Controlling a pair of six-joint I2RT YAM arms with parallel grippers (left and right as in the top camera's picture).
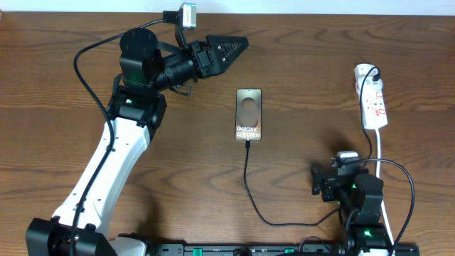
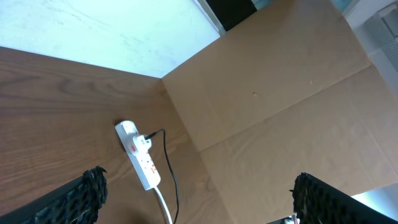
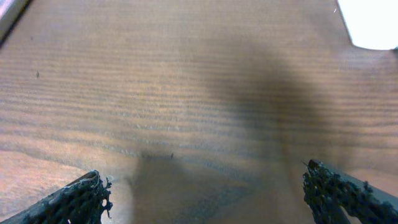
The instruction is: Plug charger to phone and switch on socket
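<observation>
**While both pincers hang open, a switch waits**

As the left gripper [image 1: 240, 44] hovers empty, fingers spread wide, over the far edge of the table [image 1: 57, 43], the right gripper [image 1: 313, 180] sits equally open and empty near the near-right corner. Between them, mid-table, lies the phone [image 1: 249, 114]. The charger [image 1: 246, 174] looks seated in its near end and trails to the socket [image 1: 375, 103] by the right edge. That strip looks light, rigid and apt to skid on bare wood. A press straight down on its switch, too small to pick out, seems wiser than a grasp. Open wood flanks it leftward; its white cord [image 1: 380, 153] crowds the near side.
</observation>
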